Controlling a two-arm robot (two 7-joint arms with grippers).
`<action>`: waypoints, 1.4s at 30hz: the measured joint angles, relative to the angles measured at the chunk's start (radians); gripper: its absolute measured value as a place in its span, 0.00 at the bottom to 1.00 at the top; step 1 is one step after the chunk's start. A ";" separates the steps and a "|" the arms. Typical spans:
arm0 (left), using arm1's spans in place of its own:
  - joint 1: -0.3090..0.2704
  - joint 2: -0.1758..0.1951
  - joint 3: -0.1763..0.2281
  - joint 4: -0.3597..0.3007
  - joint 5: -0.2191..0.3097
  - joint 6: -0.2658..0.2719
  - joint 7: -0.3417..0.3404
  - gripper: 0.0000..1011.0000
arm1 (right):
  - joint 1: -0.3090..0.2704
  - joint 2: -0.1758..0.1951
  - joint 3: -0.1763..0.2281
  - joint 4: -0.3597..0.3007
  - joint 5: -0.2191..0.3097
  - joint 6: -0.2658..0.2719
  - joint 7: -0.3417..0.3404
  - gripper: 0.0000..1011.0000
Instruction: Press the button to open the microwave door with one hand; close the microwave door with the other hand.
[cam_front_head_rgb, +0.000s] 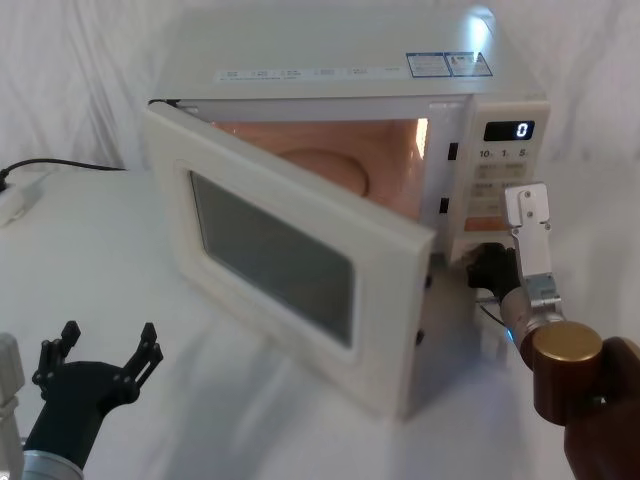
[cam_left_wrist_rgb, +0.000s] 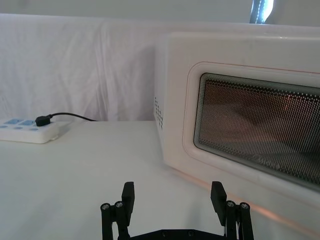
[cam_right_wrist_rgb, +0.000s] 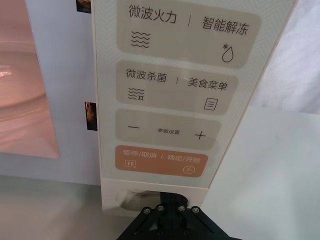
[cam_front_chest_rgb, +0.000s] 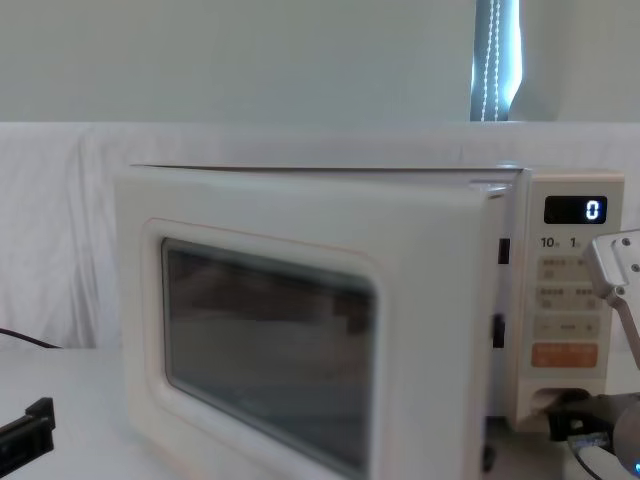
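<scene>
A cream microwave door (cam_front_head_rgb: 285, 255) with a rounded dark glass window in a raised frame stands swung open on its left hinge, angled out toward the front, showing a warm, lit cavity behind it. The wide cream pill-shaped button (cam_right_wrist_rgb: 131, 198) sits at the very bottom of the control panel, just under the orange key. The black right tool (cam_right_wrist_rgb: 170, 210) is at the button, covering its right part.

Door (cam_front_head_rgb: 290, 262) swung open across the front, blocking the table there. Clear table (cam_front_head_rgb: 110, 250) between door and left gripper (cam_front_head_rgb: 98, 358).
</scene>
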 joint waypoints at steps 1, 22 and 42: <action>0.000 0.000 0.000 0.000 0.000 0.000 0.000 0.99 | 0.000 0.001 0.000 0.000 0.000 0.001 0.001 0.00; 0.000 0.000 0.000 0.000 0.000 0.000 0.000 0.99 | -0.088 0.045 -0.038 -0.143 0.022 0.118 0.132 0.00; 0.000 0.000 0.000 0.000 0.000 0.000 0.000 0.99 | -0.200 0.100 -0.068 -0.347 0.067 0.124 0.192 0.00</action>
